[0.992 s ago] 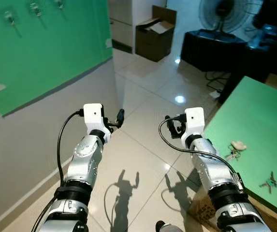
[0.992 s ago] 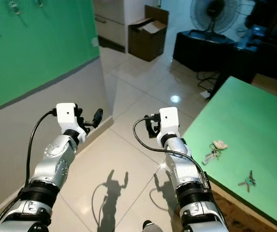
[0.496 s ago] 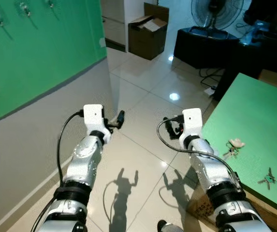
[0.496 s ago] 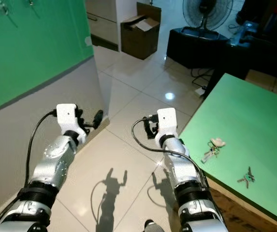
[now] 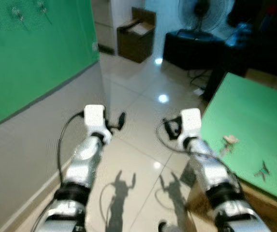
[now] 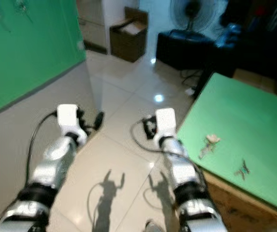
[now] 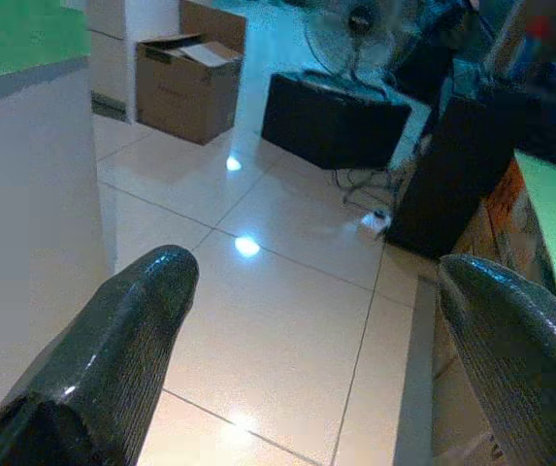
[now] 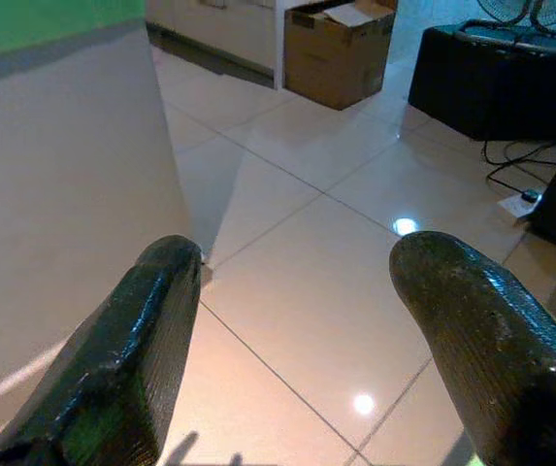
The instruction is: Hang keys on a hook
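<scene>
Both of my end effectors are held out ahead of me over the tiled floor (image 5: 138, 145), the left end effector (image 7: 316, 320) and the right end effector (image 8: 302, 320) each spread wide with nothing between the fingers. My arms are bent at the elbows, forearms roughly level and side by side, with a gap of bare floor between them.

To my right stands the green desk (image 5: 254, 121). On it lie two bunches of keys: one with a pale tag (image 5: 227, 141) close to the desk's near edge by my right forearm, and a darker bunch (image 5: 262, 170) further to the right. My right arm is beside that edge, apart from both bunches.

To my left runs a wall, green above and grey below, with hooks (image 5: 16, 11) high on the green panel, well apart from my left arm.

Ahead, the floor is open up to a cardboard box (image 5: 136, 35), a low black cabinet (image 5: 191, 46) with a fan (image 5: 201, 12) on top of it, and cables on the tiles. The head views are slightly blurred.
</scene>
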You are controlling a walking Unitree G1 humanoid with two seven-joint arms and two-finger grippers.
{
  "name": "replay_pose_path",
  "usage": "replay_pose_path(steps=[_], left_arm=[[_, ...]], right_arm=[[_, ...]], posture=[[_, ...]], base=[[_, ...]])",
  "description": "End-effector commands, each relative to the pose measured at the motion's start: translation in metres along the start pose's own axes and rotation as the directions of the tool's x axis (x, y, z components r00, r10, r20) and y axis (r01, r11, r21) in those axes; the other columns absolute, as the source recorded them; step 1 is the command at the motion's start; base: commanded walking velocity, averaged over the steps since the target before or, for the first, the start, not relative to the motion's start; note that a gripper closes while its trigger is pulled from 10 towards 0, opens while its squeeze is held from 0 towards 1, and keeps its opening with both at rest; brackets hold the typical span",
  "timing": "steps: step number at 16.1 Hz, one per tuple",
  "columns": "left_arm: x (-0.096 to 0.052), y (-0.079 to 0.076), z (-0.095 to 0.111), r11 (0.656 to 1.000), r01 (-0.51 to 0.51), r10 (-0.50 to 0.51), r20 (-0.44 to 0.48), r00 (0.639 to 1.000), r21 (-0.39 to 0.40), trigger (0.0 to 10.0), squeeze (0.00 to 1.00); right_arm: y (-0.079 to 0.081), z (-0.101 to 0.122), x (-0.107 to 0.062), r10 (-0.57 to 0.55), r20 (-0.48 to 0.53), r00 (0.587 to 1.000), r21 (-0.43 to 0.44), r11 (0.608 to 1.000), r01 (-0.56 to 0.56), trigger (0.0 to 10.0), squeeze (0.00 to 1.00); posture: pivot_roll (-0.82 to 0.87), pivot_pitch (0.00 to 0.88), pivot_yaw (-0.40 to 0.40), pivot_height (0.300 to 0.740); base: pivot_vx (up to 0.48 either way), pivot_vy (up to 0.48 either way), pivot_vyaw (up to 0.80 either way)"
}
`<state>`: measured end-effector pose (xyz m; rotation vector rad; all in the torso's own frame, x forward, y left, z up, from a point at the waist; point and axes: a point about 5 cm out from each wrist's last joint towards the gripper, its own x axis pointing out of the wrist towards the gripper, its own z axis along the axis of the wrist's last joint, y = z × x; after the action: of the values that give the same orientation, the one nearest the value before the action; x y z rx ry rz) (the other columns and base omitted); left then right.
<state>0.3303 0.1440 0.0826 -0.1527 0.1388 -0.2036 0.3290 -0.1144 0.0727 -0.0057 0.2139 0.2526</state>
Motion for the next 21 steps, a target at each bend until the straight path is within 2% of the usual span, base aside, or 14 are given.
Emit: replay_pose_path(steps=[1,9,12,16,21], left_arm=[[0.0025,-0.0070,0.0038,1.000,0.022,-0.022,0.015,1.000,0.004,10.0,0.00],[0.0062,-0.0062,0.0066,1.000,0.018,-0.018,0.017,1.000,0.024,10.0,0.00],[0.0078,-0.0098,0.0068,0.999,0.029,-0.030,0.016,0.999,0.028,10.0,0.00],[0.0069,-0.0083,0.0068,0.999,0.035,-0.036,0.016,0.999,0.038,10.0,0.00],[0.0073,-0.0130,0.0052,0.997,0.053,-0.054,0.016,0.998,0.048,10.0,0.00]], right_arm=[[-0.0072,-0.0001,0.0000,-0.018,-0.004,1.000,-0.011,1.000,0.018,10.0,0.00],[-0.0073,0.0021,0.0046,-0.023,-0.002,1.000,0.006,1.000,0.023,10.0,0.00],[-0.0096,0.0040,0.0042,-0.057,0.027,0.998,-0.019,0.998,0.057,10.0,0.00],[-0.0045,0.0050,0.0046,-0.028,0.038,0.999,-0.029,0.999,0.029,10.0,0.00],[-0.0027,0.0042,0.0032,-0.012,0.049,0.999,-0.047,0.999,0.015,10.0,0.00]], posture=[[-0.07,0.000,0.041,0.740],[-0.07,0.000,0.050,0.740],[-0.08,0.000,0.056,0.740],[-0.08,0.000,0.065,0.740],[-0.09,0.000,0.069,0.740]], base=[[0.000,0.000,-0.71],[0.000,0.000,-0.70],[0.000,0.000,-0.70],[0.000,0.000,0.00],[0.000,-0.430,0.00]])
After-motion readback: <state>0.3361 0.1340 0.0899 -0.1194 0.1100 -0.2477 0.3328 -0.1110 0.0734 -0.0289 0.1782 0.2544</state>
